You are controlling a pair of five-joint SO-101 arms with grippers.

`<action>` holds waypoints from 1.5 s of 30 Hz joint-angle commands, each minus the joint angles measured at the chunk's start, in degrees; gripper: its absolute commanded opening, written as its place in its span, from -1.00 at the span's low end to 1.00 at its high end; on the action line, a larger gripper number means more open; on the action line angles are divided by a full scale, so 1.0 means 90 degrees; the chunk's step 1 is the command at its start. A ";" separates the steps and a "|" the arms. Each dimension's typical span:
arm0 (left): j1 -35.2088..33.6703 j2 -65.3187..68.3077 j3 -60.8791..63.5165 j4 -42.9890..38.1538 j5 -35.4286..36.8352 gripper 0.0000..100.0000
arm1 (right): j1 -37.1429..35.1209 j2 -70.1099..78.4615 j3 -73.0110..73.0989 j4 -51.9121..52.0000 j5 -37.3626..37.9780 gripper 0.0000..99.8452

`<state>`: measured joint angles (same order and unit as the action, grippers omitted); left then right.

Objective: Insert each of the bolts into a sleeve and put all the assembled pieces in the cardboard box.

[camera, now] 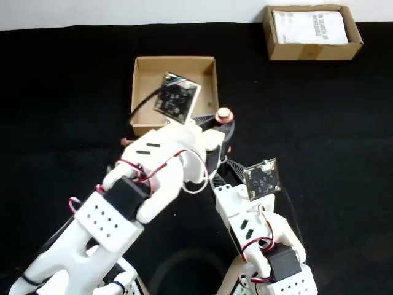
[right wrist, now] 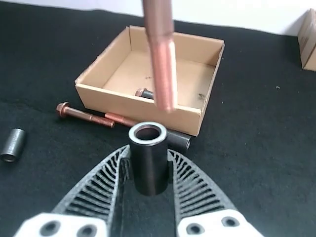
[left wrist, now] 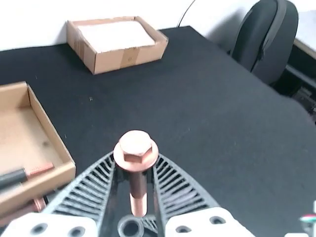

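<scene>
- Left gripper [left wrist: 134,169] clamps one smooth copper hex-head bolt [left wrist: 136,150].
- Right gripper [right wrist: 148,154] clamps one dark tubular metal sleeve [right wrist: 148,170], upright, before the shallow brown cardboard box [right wrist: 138,106].
- One loose matching sleeve [right wrist: 12,144] lies farther out.

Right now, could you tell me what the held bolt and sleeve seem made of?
The bolt: likely copper-coloured metal, smooth pinkish sheen on its hex head. The sleeve: seemingly dark steel, dull grey wall with a brighter rim.
</scene>
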<state>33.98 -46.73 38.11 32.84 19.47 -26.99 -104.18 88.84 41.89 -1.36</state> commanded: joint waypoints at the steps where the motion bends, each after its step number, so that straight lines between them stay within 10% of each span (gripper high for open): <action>1: -0.0054 -0.0327 -0.0015 -0.0107 0.0000 -0.98 | -0.0015 -0.0063 -0.0015 -0.0161 0.0059 -0.99; 36: 0.0005 -0.0337 0.1343 -0.0147 0.0010 -0.97 | -0.0015 -0.0073 -0.0073 -0.0161 0.0068 -0.99; 45: -0.0054 -0.0366 0.0962 0.1338 0.0010 -0.47 | -0.0015 -0.0073 -0.0073 -0.0161 0.0068 -0.99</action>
<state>34.15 -48.22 50.51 39.78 19.47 -27.08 -104.09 89.27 41.71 -1.27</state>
